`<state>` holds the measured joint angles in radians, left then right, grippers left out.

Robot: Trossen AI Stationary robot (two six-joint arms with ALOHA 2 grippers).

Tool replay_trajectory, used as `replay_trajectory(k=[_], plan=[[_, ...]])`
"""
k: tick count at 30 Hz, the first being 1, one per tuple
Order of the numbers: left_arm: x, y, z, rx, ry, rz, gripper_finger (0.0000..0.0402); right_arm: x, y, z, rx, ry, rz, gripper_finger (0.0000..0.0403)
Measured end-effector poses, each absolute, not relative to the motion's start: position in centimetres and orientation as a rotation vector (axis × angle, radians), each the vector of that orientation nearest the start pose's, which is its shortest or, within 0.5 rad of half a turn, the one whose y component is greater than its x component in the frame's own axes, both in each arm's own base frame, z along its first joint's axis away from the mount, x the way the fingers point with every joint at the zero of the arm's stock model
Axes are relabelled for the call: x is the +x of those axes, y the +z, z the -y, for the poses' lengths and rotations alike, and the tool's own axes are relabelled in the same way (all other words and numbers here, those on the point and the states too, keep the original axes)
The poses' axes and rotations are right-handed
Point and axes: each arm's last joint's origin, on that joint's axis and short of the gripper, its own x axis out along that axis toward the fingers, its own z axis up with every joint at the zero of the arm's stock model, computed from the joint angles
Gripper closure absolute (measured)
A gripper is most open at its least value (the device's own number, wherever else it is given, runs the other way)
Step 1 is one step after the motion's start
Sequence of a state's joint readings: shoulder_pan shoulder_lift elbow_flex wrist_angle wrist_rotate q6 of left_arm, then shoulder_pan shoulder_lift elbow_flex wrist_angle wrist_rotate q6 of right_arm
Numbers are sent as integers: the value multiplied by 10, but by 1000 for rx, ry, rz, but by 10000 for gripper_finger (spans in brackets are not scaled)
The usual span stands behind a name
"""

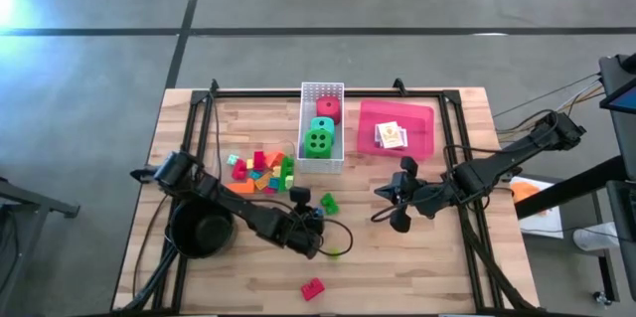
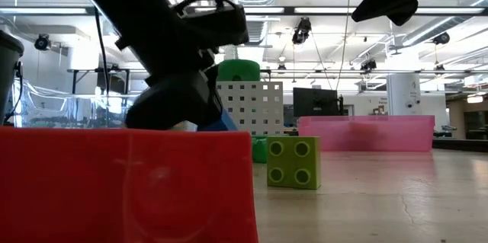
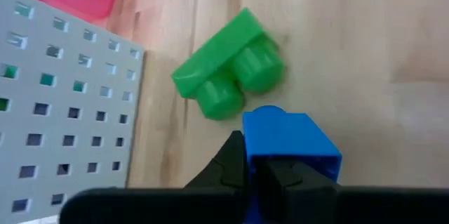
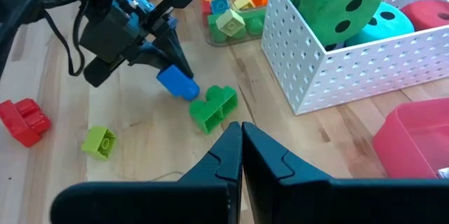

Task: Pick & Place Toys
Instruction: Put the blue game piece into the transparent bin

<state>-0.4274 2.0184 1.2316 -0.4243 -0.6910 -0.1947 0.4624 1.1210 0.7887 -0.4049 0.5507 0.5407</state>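
Fingers (image 3: pixel 280 175) of left gripper (image 1: pixel 310 226) pinching blue brick (image 3: pixel 291 140), lower centre of left wrist view. Right gripper (image 4: pixel 241 147) fingers pressed together, bottom centre of right wrist view, green brick (image 4: pixel 212 106) just beyond, blue brick left of it in left gripper.

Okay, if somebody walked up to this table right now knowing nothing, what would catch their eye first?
Probably the white perforated basket at the back middle of the table, holding a green die, a teal die and a red one, with a pink tray on its right. Next, the left pincer near the table's middle, shut on a blue brick beside a green brick. The right pincer hangs shut and empty nearby.
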Motion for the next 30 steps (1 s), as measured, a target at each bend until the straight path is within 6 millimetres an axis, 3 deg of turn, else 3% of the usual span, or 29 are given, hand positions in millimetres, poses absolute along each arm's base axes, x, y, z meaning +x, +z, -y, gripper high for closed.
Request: replay_trajectory(k=[4, 10, 20, 23, 30], plan=[[355, 140, 143, 446, 318, -965, 392, 209, 257, -87, 171, -249, -583, 395], [348, 180, 139, 361, 378, -861, 392, 211, 260, -88, 195, -241, -545, 395], [304, 265, 116, 151, 522, -697, 393, 212, 262, -89, 242, -245, -526, 395], [292, 272, 108, 101, 580, -698, 393, 212, 262, -89, 243, -244, -524, 395], [278, 254, 76, 146, 718, -750, 393, 212, 262, -89, 243, -243, -524, 395]])
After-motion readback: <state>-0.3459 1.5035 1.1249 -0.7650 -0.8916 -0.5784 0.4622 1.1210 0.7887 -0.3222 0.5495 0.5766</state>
